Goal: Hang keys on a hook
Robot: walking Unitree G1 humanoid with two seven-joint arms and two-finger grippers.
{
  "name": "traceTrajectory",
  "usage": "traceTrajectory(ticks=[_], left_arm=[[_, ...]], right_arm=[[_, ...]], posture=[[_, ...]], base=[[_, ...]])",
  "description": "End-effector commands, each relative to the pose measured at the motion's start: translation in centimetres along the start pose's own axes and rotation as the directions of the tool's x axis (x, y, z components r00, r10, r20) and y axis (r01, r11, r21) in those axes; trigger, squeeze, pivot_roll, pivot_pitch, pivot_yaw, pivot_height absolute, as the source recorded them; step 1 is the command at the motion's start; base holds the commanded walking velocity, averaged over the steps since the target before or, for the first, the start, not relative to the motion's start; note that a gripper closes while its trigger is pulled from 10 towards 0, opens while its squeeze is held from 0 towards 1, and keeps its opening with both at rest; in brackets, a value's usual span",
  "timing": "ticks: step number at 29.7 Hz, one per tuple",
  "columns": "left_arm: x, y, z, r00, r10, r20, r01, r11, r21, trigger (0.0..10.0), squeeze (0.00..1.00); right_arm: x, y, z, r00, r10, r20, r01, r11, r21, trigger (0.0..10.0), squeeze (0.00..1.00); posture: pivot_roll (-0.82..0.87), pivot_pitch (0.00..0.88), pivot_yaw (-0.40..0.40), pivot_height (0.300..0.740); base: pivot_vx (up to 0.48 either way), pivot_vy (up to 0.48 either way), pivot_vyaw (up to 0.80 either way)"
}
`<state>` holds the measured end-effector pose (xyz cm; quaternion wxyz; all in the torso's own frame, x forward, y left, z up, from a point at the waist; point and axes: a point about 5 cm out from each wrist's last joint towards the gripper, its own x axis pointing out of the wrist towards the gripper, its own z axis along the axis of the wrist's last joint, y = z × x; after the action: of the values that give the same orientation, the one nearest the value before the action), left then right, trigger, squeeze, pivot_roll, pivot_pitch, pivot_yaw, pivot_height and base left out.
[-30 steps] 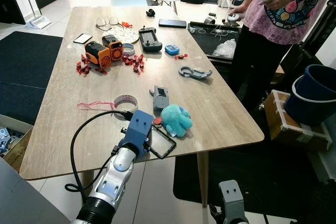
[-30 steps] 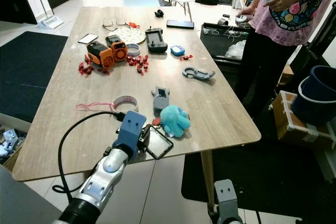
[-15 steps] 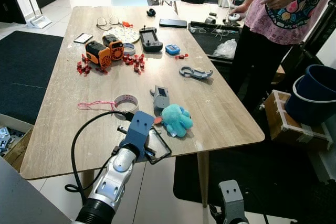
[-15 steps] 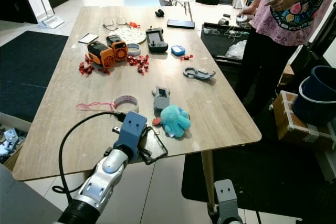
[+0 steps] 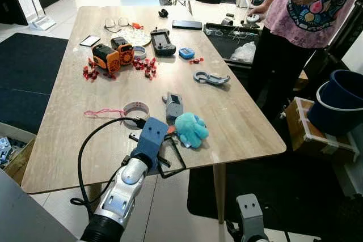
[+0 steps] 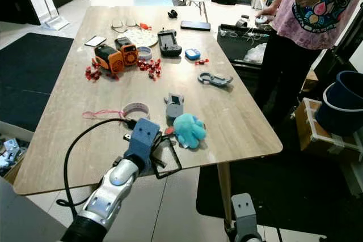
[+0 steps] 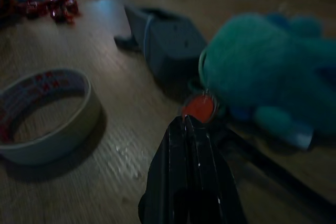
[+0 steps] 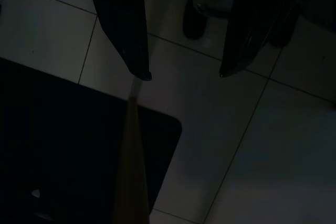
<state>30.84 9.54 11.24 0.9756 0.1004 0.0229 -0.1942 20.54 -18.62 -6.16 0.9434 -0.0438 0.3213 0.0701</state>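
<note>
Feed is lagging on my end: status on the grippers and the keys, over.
Left gripper shut, tips at the red tag beside the teal plush keychain. Right gripper open, hanging idle over floor. Grey holder and tape roll close by.

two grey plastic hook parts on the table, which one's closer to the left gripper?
The blocky grey plastic piece beside the teal plush toy, just beyond the left gripper. The curved grey hook lies farther up the wooden table.

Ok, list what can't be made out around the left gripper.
- Left wrist view: dim, blurred; whether the left gripper, fingers together, touches the round red tag by the teal plush toy is unclear.
- Right wrist view: the black floor patch near the right gripper is too dark to identify.
</note>
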Motion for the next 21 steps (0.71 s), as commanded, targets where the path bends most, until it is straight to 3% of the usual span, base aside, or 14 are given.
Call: traceTrajectory(ticks=[1,6,10,12,15,16,21], left_arm=[[-0.1,0.0,0.8,0.999,-0.014,0.032,0.015,0.999,-0.032,0.0,0.00],[0.0,0.3,1.9,0.998,-0.015,0.069,0.020,0.998,-0.066,0.0,0.00],[0.1,0.9,6.5,0.966,-0.053,0.254,0.119,0.960,-0.253,0.0,0.00],[-0.1,1.0,8.1,0.943,-0.083,0.322,0.184,0.937,-0.298,0.0,0.00],[-0.1,1.0,8.1,0.943,-0.083,0.322,0.184,0.937,-0.298,0.0,0.00],[-0.1,1.2,9.2,0.930,-0.080,0.360,0.208,0.920,-0.333,10.0,0.00],[-0.2,1.7,10.4,0.916,-0.064,0.396,0.219,0.906,-0.361,10.0,0.00]], right_arm=[[-0.2,-0.1,-0.5,0.999,-0.001,-0.032,0.001,1.000,-0.008,10.0,0.00],[-0.2,-0.2,-0.5,1.000,-0.002,-0.031,0.002,1.000,-0.008,10.0,0.00],[-0.2,-0.3,-0.5,1.000,-0.003,-0.030,0.003,1.000,-0.009,10.0,0.00],[-0.2,-0.3,-0.5,1.000,-0.003,-0.030,0.003,1.000,-0.010,10.0,0.00],[-0.2,-0.3,-0.5,1.000,-0.003,-0.030,0.003,1.000,-0.010,10.0,0.00],[-0.2,-0.3,-0.5,1.000,-0.003,-0.030,0.002,1.000,-0.010,10.0,0.00],[-0.1,-0.3,-0.4,1.000,-0.002,-0.029,0.002,1.000,-0.010,10.0,0.00]], posture=[[0.05,0.082,-0.061,0.740],[0.05,0.079,-0.061,0.740],[0.05,0.073,-0.062,0.740],[0.05,0.072,-0.063,0.740],[0.05,0.072,-0.063,0.740],[0.05,0.069,-0.063,0.740],[0.05,0.068,-0.062,0.740]], base=[[0.000,0.000,0.00],[0.000,0.000,0.00],[0.000,0.000,0.00],[0.000,0.000,0.00],[0.000,0.000,0.00],[0.000,0.000,0.00],[0.000,0.000,0.00]])
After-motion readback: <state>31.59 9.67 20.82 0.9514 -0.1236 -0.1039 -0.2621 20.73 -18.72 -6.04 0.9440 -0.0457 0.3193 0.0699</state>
